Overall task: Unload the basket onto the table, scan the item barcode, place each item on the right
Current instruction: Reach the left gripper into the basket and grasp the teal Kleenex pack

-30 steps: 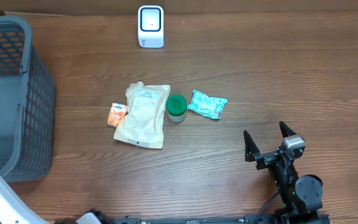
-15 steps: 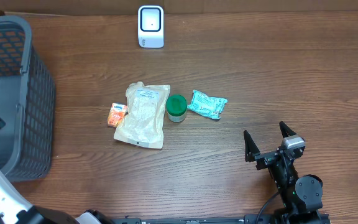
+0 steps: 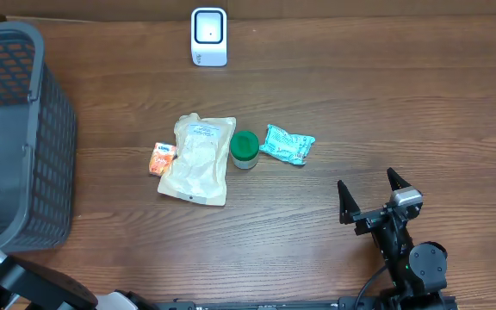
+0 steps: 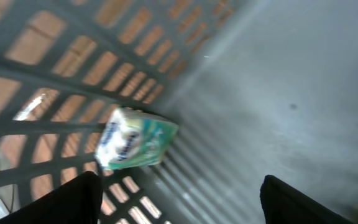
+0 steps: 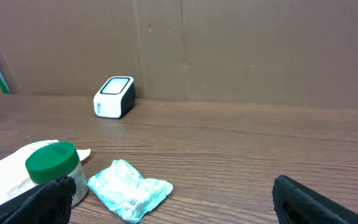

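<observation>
The left hand [image 4: 179, 190] was wide and empty inside the basket [image 3: 54, 146], a small packet [image 4: 135, 146] lying just ahead of it; next the left hand would need to pick up that packet.

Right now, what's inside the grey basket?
One green-and-white packet lies against the foot of the mesh wall of the basket, below the open left tool. The floor that shows around it is bare; what's under the packet is covered.

Basket wall [image 3: 54, 146] – bare table [image 3: 360, 103] beyond
</observation>
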